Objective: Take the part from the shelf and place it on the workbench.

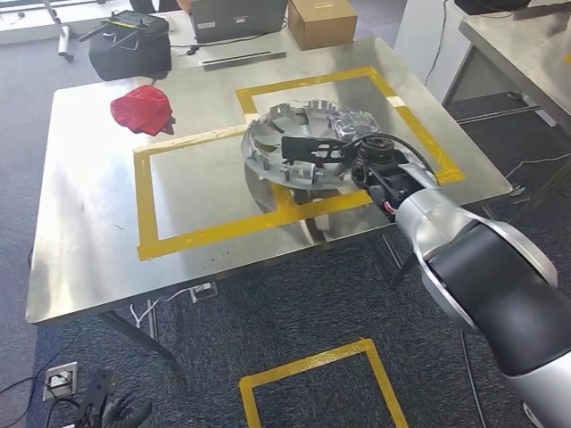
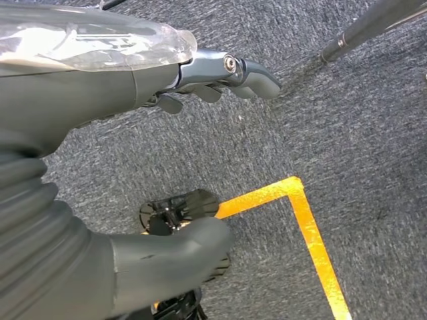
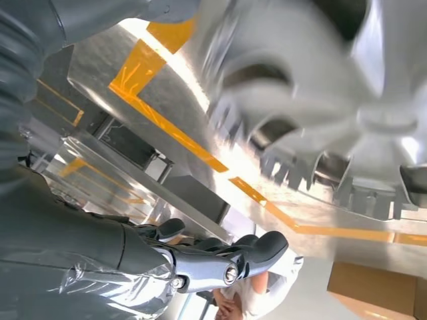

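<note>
Part time: your right hand (image 1: 317, 156) reaches over the round silver wheel-cover part (image 1: 296, 143), which sits tilted on the shiny metal workbench (image 1: 87, 223) across the yellow tape lines (image 1: 144, 209). You cannot tell if those fingers grip it. Your left hand (image 2: 151, 167) hangs over grey carpet (image 2: 362, 133), fingers apart, holding nothing.

The part (image 3: 322, 100) is blurred and cut off at the edge.

Steel workbench (image 1: 80, 241) carried yellow tape rectangles (image 1: 144, 205), a red cloth (image 1: 141, 109) at its far left, and the round silver part (image 1: 303, 143) over the tape.
</note>
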